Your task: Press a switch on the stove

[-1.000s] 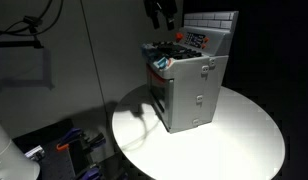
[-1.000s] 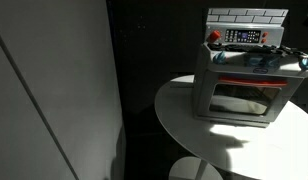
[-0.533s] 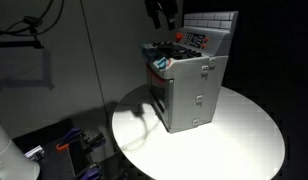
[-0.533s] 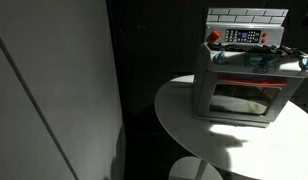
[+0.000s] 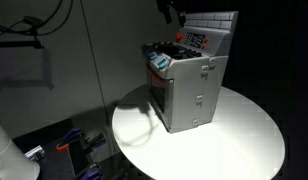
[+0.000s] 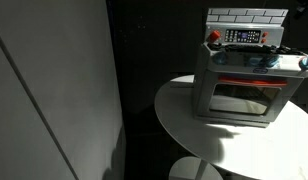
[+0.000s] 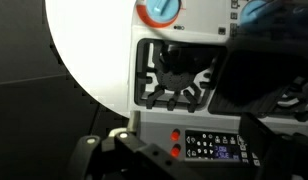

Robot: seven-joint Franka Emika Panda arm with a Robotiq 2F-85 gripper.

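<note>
The grey toy stove (image 5: 194,85) stands on the round white table in both exterior views (image 6: 244,92). Its white tiled back panel (image 5: 209,20) rises behind a dark control strip (image 6: 244,36). In the wrist view I look straight down on the black burner grate (image 7: 174,75), two red buttons (image 7: 175,143) and a small lit display (image 7: 216,148). My gripper (image 5: 172,10) hangs above the stove's back edge. Its dark fingers stand apart and empty on either side of the control strip (image 7: 189,142). It touches nothing. It is almost out of frame in the exterior view that faces the oven door.
The round white table (image 5: 239,135) ends close to the stove. Round blue knobs sit at the stove's front edge. A grey wall panel (image 6: 54,90) stands beside the table. Cables hang by the wall, and clutter (image 5: 84,145) lies beside my base.
My gripper has moved up and toward the stove's back panel. Its shadow on the table has shifted. The stove has not moved.
</note>
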